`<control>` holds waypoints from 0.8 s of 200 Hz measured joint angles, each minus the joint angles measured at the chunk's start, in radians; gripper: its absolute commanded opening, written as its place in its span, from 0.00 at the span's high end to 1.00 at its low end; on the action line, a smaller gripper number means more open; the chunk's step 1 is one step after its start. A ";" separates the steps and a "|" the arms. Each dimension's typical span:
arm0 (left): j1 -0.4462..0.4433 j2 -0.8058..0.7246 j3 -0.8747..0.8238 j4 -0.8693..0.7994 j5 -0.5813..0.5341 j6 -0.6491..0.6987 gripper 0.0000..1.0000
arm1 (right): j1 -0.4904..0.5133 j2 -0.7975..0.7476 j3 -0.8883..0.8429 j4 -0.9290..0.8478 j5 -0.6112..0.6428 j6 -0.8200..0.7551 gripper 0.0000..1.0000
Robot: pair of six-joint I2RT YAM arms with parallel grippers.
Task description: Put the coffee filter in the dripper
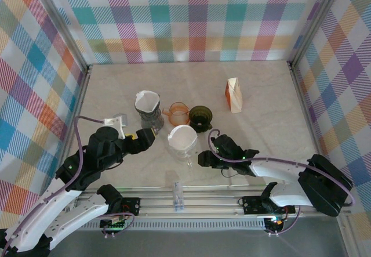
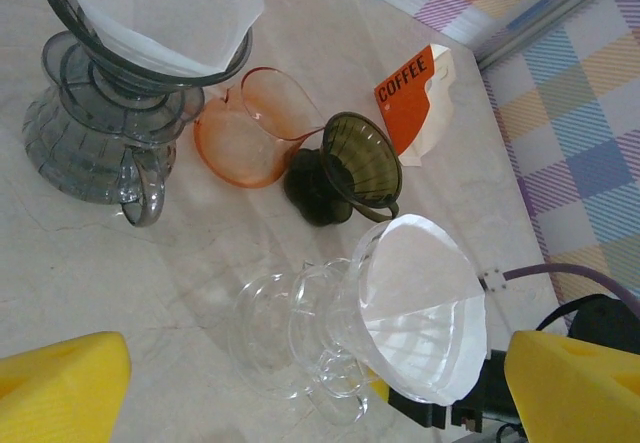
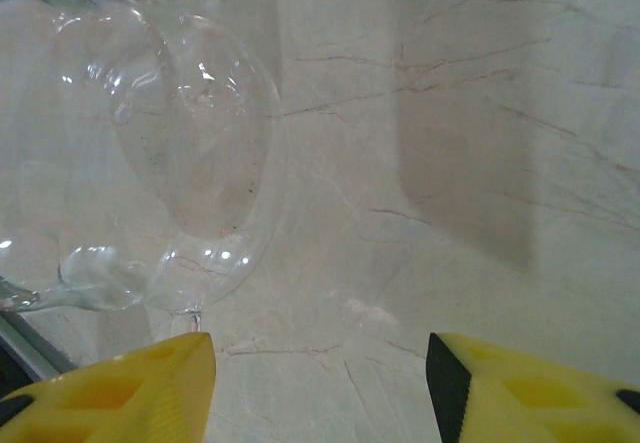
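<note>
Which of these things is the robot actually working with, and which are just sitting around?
In the job:
white paper filter
clear glass dripper holding it

Just lying about:
grey dripper and the second filter in it
orange jug
dark green dripper
coffee packet

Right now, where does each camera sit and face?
Top external: above and behind the bases, looking down on the table; both arms, left gripper and right gripper show.
Left wrist: on the left arm, facing right across the clear dripper and its filter; yellow fingertips at the bottom corners.
Right wrist: on the right arm, low, facing left at the clear dripper; yellow fingertips below.
Shared: all three see the clear dripper.
</note>
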 measured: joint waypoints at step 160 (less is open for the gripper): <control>0.000 -0.062 0.027 -0.044 0.002 0.023 0.04 | -0.012 0.203 0.026 0.241 -0.040 0.125 0.55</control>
